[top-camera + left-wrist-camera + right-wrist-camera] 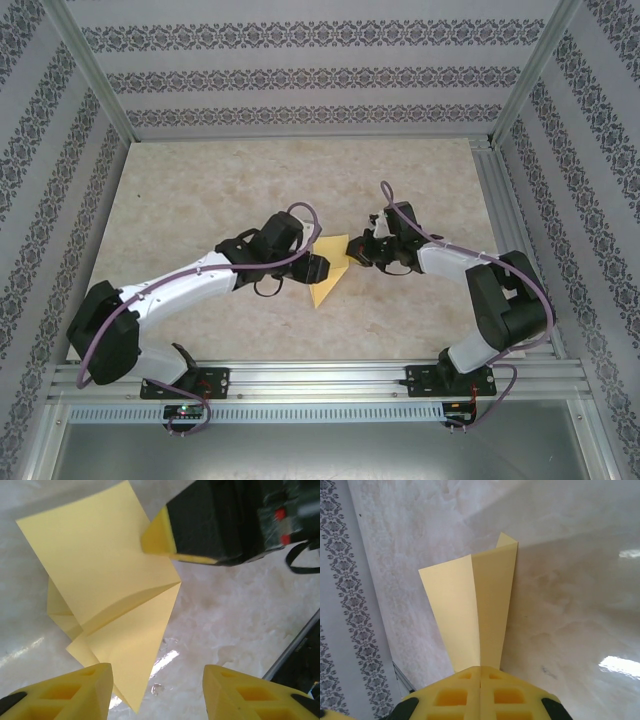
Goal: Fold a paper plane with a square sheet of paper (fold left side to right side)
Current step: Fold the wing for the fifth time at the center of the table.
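Mid-table, arms meeting at the centre.

- You are looking down on the sheet of paper (330,275) lying near the middle of the marble-patterned table (200,200), between the two arm tips. It is showing as a creased, pointed yellow shape rather than a flat square.
- Your right gripper (358,252) is reaching in from the right and clamping the paper's right-hand edge. In the right wrist view the right gripper (480,672) is pressing its yellow fingers tight together on the paper (475,610), and two folded panels are fanning away from the pinch.
- Your left gripper (320,268) is sitting just beside the paper on its left side. In the left wrist view the left gripper (155,672) is standing with its jaws apart, gripping nothing; a pointed corner of the paper (110,580) is dipping into the gap, nearer one finger.
- In that view the right gripper (157,536) is showing at the top, biting the sheet's right-hand edge.
- You cannot tell how much of the paper is touching the table.
- Patterned walls (300,80) are enclosing the table.
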Controlling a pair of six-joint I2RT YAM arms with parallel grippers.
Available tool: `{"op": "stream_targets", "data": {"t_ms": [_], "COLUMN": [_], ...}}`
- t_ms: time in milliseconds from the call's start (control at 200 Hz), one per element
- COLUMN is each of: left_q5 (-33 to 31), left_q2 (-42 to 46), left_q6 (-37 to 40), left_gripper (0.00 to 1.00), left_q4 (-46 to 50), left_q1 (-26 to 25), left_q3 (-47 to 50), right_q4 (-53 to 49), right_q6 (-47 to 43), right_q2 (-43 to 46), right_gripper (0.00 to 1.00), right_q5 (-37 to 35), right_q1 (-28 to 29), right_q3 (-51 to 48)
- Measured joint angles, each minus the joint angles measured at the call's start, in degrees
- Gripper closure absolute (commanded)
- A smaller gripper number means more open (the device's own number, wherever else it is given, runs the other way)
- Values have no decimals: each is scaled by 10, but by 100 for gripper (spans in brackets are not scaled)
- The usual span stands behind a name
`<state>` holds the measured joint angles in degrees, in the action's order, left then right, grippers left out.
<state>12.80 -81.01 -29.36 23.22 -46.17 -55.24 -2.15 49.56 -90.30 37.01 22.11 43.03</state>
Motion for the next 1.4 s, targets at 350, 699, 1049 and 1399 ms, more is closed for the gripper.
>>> {"op": "stream_targets", "data": {"t_ms": [350, 699, 1049, 1399], "left_q5": [-63, -175, -228, -250], "left_q2": [-68, -143, -172, -173], "left_q6": [-2, 0, 2, -4], "left_gripper": [42, 45, 50, 62], "left_q4": [-13, 11, 29, 33], "left_q1": [-64, -95, -106, -106], "left_q3": [3, -13, -19, -21], "right_q4": [-33, -69, -95, -118], "right_q6": [35, 35, 33, 19], "right_q2": [-19, -50, -76, -88], "right_gripper": [100, 100, 100, 87], "right_q5": [-40, -58, -78, -89], "right_q1": [26, 47, 69, 75], "right_q3": [40, 70, 102, 125]}}
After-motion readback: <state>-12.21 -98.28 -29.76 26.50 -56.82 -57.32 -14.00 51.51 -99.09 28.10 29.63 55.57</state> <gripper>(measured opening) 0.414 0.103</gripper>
